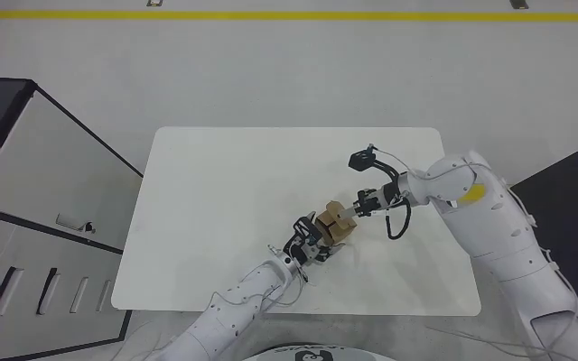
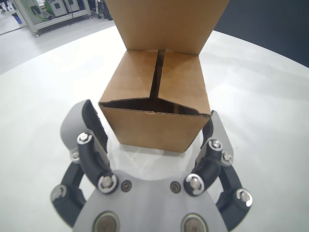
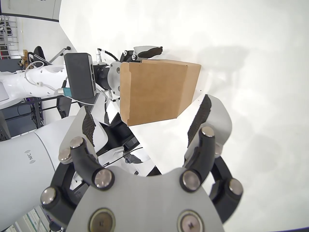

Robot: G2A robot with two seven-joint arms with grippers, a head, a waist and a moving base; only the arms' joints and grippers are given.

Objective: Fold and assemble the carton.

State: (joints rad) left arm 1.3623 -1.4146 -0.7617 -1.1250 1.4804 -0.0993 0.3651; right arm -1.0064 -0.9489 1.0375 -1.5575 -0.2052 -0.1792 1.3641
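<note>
A small brown carton (image 1: 337, 223) stands on the white table (image 1: 226, 199), right of the middle. In the left wrist view the carton (image 2: 157, 102) has two side flaps folded in with a dark slit between them, and its big lid flap stands upright behind. My left gripper (image 2: 152, 124) is open, its fingers either side of the carton's near corners, the pads close to the cardboard. My right gripper (image 3: 147, 119) is open on the opposite side, just short of the carton (image 3: 157, 92), holding nothing. From the top, the left gripper (image 1: 310, 240) and right gripper (image 1: 359, 207) flank the box.
A dark-framed cabinet (image 1: 45, 226) stands left of the table. The table's left half and far side hold nothing. A metal rack with equipment (image 2: 48, 3) stands in the room beyond the table edge.
</note>
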